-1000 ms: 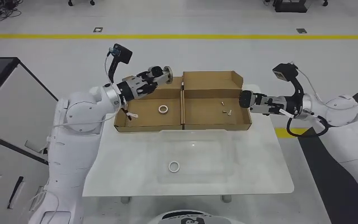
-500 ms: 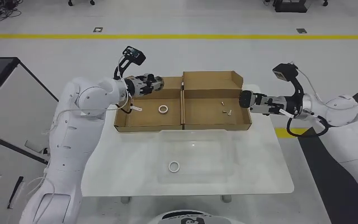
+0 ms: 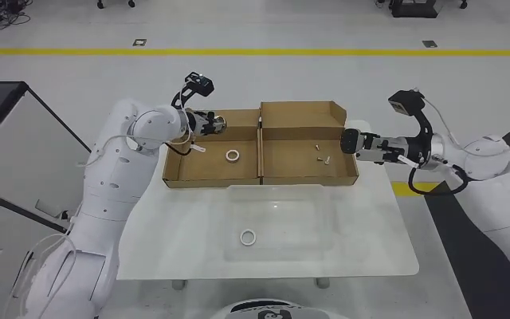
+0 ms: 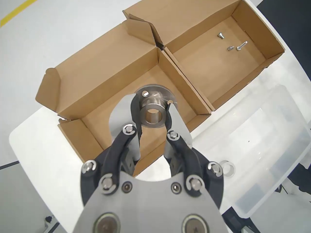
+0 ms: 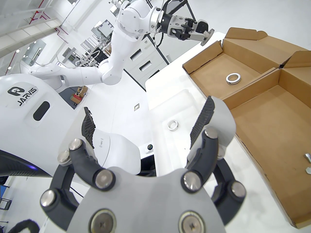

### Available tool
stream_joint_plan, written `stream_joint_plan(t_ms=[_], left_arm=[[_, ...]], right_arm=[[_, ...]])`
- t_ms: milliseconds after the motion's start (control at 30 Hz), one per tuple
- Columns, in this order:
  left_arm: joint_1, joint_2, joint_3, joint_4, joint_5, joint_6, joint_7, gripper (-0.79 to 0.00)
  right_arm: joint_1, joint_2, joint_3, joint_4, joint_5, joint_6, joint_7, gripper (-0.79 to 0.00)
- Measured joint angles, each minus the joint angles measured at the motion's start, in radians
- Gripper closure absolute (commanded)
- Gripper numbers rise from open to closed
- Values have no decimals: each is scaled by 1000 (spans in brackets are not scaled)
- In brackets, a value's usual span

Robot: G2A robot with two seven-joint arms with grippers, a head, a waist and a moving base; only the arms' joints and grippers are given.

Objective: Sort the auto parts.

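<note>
I'm holding the left claw clamped on the flanged hub, hanging over the far edge of the left box, where one ring is lying. The right claw is sitting wide open and empty at the outer edge of the right box, with bolts lying inside it. A second ring is resting in the clear bin.

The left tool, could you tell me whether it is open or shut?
Shut: the left tool clamps the flanged metal hub by its collar.
</note>
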Motion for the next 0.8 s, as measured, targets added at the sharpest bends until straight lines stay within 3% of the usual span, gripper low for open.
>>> stream_joint_plan(t_ms=[167, 300, 633, 800], left_arm=[[7, 0, 6, -1, 3, 3, 6, 0], [-4, -9, 77, 36, 101, 72, 0, 0], [-157, -91, 334, 303, 188, 203, -38, 0], [-207, -135, 406, 435, 159, 231, -9, 0]], right_arm=[[0, 0, 0, 0, 0, 0, 0, -785], [0, 0, 0, 0, 0, 0, 0, -785], [0, 0, 0, 0, 0, 0, 0, -785], [0, 0, 0, 0, 0, 0, 0, -785]])
